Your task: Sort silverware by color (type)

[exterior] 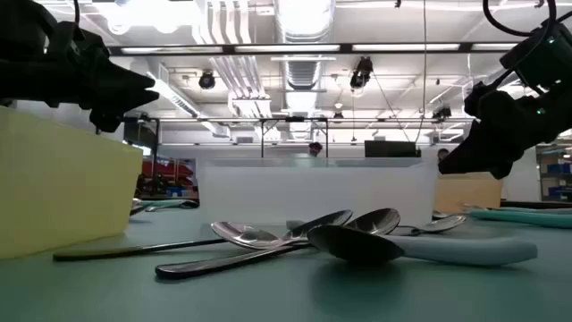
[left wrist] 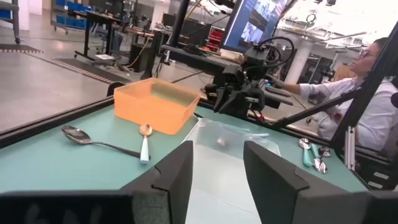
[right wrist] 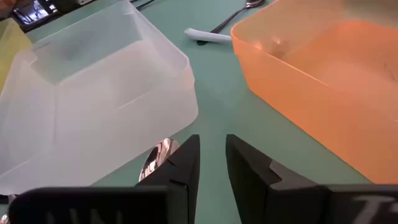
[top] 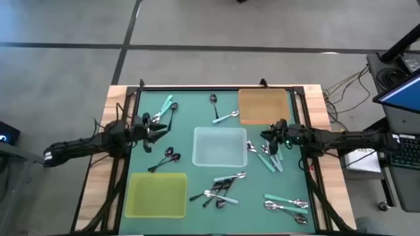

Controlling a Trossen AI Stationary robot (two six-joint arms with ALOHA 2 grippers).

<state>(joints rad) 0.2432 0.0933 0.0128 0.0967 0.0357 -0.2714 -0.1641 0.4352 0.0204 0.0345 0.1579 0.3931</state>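
Two grippers [top: 159, 126] [top: 268, 136], three trays [top: 220, 160]

Grey floor [top: 65, 26], ceiling strip lights [exterior: 304, 49], monitor [left wrist: 255, 25].

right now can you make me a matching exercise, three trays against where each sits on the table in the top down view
Things:
1. orange tray
2. clear tray
3. yellow-green tray

Places, as the high view shows them:
A. middle of the mat
B. near edge, on the left arm's side
C. far edge, on the right arm's side

Pairs: 1-C, 2-A, 3-B
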